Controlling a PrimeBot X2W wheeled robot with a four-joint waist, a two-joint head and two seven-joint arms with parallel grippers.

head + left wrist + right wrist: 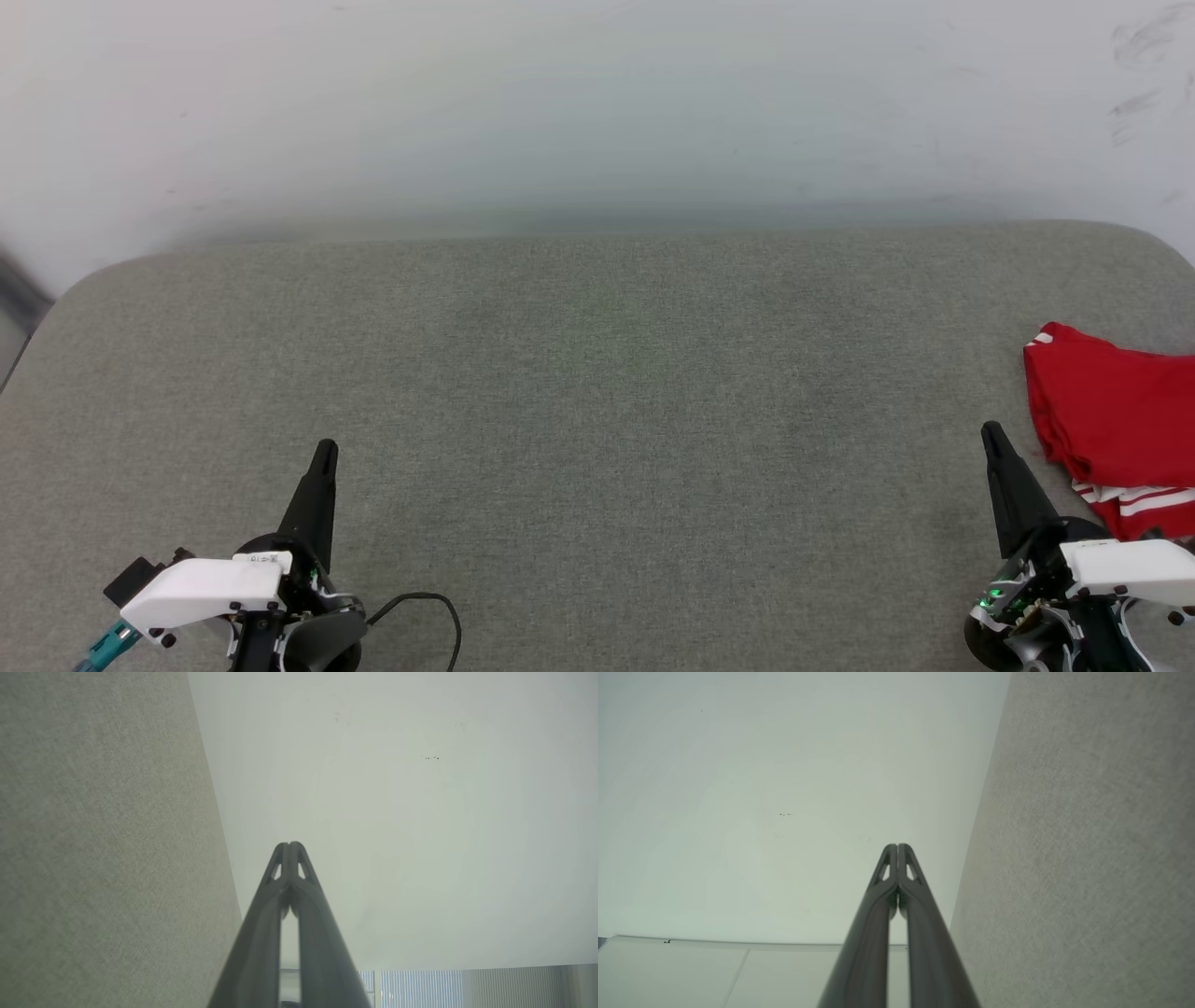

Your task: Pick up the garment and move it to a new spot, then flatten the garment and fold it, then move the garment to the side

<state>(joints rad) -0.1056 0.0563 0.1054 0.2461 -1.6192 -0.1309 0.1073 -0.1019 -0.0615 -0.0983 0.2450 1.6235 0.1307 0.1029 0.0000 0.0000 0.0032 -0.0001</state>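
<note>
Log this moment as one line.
left hand: shut, empty | right hand: shut, empty | garment: folded at right edge of grey surface, beside right hand, not gripped

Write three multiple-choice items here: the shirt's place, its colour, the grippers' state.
1. Where on the grey surface does the garment lie?
A) far right B) middle C) far left
2. The garment's main colour?
A) blue B) red C) green
3. The left gripper and right gripper are:
A) both open B) both shut, empty C) both shut on cloth
Answers: 1 A, it lies beside the right gripper in the head view; 2 B, red cloth with white stripes; 3 B, both wrist views show jaws closed with nothing between.
</note>
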